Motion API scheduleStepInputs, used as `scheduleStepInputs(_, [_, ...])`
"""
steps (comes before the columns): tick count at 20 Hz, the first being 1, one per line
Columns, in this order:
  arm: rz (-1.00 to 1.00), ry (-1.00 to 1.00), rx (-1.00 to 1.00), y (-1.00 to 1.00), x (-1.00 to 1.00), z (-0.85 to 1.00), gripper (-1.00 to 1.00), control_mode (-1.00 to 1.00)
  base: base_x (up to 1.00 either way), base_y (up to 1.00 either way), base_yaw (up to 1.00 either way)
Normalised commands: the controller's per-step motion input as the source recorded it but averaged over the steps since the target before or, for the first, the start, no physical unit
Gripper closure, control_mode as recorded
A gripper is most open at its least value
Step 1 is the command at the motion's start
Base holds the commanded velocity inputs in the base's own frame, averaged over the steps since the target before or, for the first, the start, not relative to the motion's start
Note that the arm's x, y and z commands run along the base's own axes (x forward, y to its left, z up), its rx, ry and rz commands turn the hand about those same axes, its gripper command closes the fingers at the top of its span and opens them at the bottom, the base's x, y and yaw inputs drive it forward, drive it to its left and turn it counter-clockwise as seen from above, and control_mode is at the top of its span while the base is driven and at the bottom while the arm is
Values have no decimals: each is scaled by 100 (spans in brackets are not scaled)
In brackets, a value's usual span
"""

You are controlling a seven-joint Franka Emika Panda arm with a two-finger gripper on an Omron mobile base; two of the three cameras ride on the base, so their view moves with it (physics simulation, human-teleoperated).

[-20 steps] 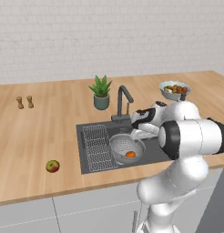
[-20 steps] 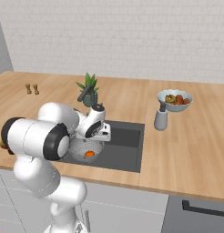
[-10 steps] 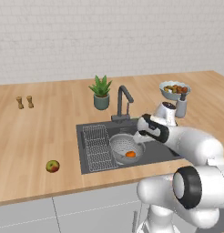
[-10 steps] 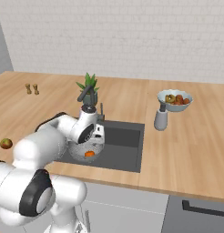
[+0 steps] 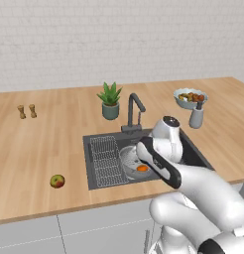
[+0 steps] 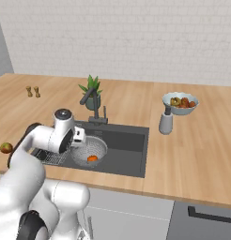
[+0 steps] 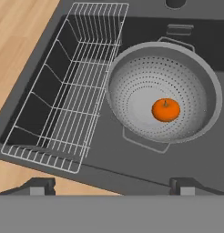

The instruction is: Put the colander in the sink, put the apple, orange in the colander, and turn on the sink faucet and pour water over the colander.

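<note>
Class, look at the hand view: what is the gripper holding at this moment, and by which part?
Nothing. The gripper has its jaws wide apart above the sink, and the orange lies free in the colander.

In the left base view, the sink [image 5: 99,146] sat at the frame's centre, with the colander [image 5: 129,161] inside it just right of the wire rack [image 5: 108,159] and the orange [image 5: 142,168] in the colander. The sink faucet [image 5: 133,112] stood at the sink's upper edge, with the potted plant [image 5: 110,101] to its upper left. The apple [image 5: 57,181] lay on the counter [image 5: 44,144] at lower left, well apart from the sink, and the fruit bowl [image 5: 190,97] sat at upper right.
</note>
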Motion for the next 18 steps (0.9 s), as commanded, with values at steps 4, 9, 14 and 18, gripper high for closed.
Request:
scheduleStepInputs(4, [2,-1,0,54,0,46,-100,-100,0,0,0])
scheduleStepInputs(9, [0,0,0,60,0,6,-100,-100,0,0,0])
scheduleStepInputs(14, [3,0,0,59,0,2,-100,-100,0,0,0])
scheduleStepInputs(18, [4,0,0,58,4,2,-100,-100,0,0,0])
